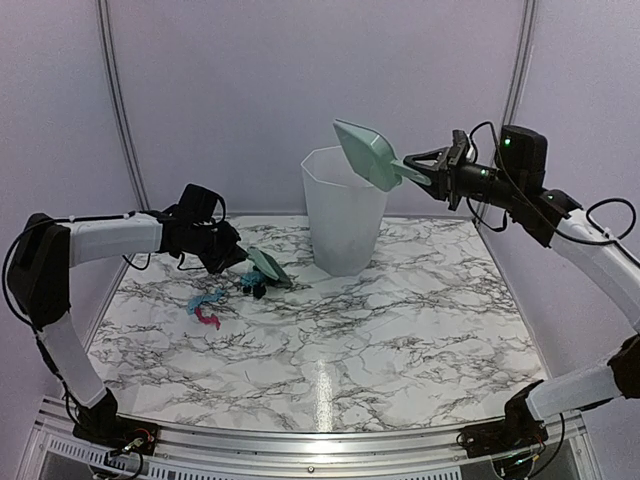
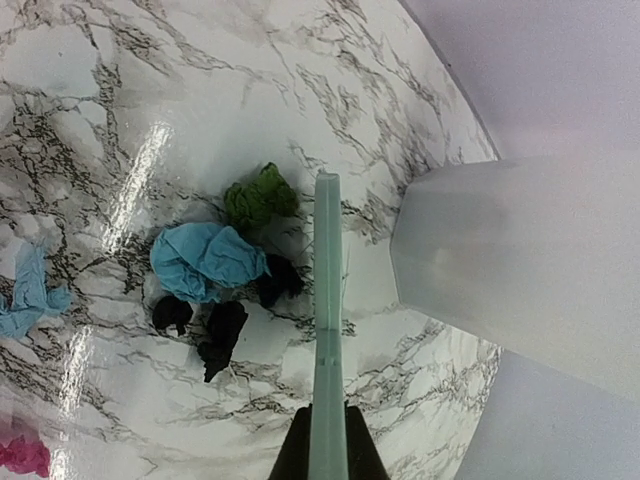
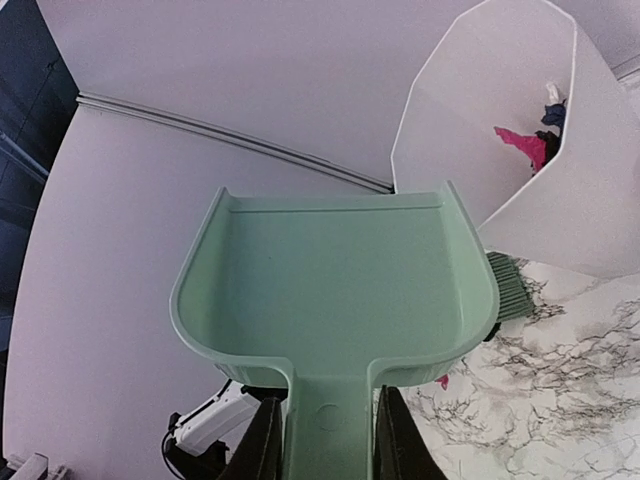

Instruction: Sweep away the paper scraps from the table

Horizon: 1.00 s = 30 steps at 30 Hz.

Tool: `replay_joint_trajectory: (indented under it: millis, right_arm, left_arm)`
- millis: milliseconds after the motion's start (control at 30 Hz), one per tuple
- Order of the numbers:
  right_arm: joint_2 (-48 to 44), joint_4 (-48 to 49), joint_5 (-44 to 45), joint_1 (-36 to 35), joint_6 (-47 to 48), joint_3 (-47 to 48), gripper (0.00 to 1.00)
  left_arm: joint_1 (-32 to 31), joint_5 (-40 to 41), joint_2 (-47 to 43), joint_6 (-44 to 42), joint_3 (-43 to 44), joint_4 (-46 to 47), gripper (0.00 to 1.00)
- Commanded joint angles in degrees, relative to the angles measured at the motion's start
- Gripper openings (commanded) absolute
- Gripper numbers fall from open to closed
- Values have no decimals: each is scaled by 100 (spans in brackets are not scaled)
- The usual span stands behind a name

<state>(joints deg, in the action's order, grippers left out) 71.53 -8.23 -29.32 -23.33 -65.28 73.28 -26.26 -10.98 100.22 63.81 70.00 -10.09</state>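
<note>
Though some scraps lie in the bin, others are left on the desk; the left gripper grasps the brush, the right gripper the dustpan.

The scene is lit brightly and evenly from overhead. On the table a pale streak of glare is seen near the front in the top view, and another is caught in the left wrist view. Shadows are soft; a faint one is cast beside the bin. Both wrist views are bent at the edges, so the wall rail is curved. The brush and dustpan, close to the lenses, are slightly softened, while the scraps are rendered sharp.
</note>
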Motion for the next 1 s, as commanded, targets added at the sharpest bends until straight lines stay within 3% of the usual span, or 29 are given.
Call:
replay_joint_trajectory:
  millis: [0,233,433,667,967]
  right_arm:
    - [116,-121,-94,22,379,418,0]
    - [42,-568,131,9,1217,710,0]
    - [-219,-1012,831,-278,2730,960,0]
    - [-464,-1231,1417,-1262,4780,927,0]
    - [-135,-2371,2210,-2790,6059,488,0]
  left_arm:
    - [-82,-7,-581,-711,367,-496,0]
    - [-68,795,-1037,-2018,1240,-1340,0]
    - [77,1453,-1216,-3188,1636,-1961,0]
    - [95,2018,-1288,-4550,1817,-2587,0]
    - [95,2119,-761,-5997,1502,-2782,0]
